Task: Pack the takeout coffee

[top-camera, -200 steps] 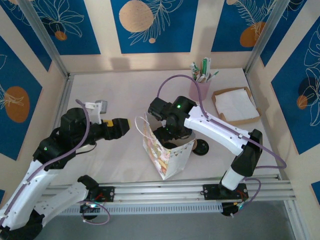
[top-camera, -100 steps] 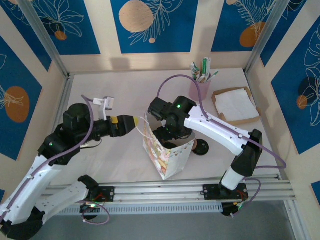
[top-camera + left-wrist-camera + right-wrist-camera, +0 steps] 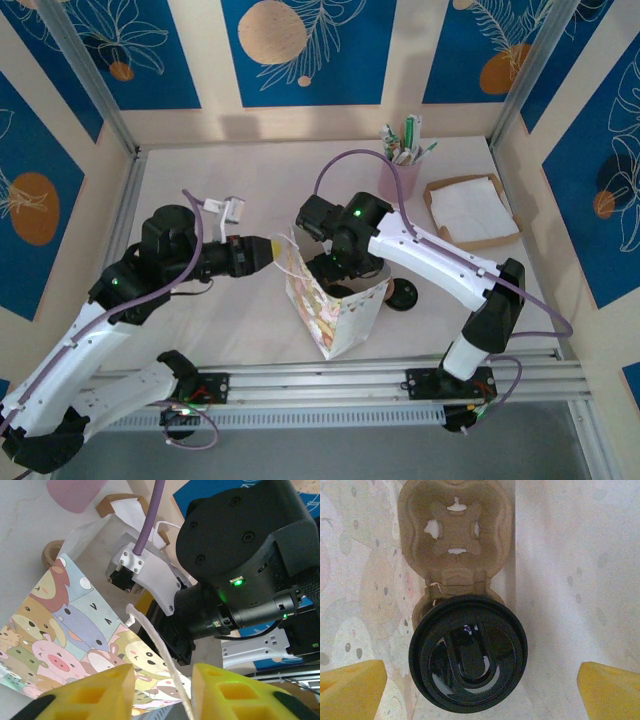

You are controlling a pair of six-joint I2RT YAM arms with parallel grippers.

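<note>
Takeout coffee (image 3: 468, 652) — clear gaps inside right gripper (image 3: 480, 687).

The takeout coffee (image 3: 468, 652) is seen from straight above, so its black top hides all the sides of the cup. The fingers (image 3: 350, 685) of the right gripper (image 3: 482, 670) are cut by the lower corners of the wrist picture, and from above the arm and the paper bag (image 3: 335, 315) cover them. The fingers (image 3: 82, 695) of the left gripper (image 3: 163, 672) and the handle string (image 3: 155, 650) run out at the lower edge. What stands in the pink cup (image 3: 397, 180) looks like pens and markers.
</note>
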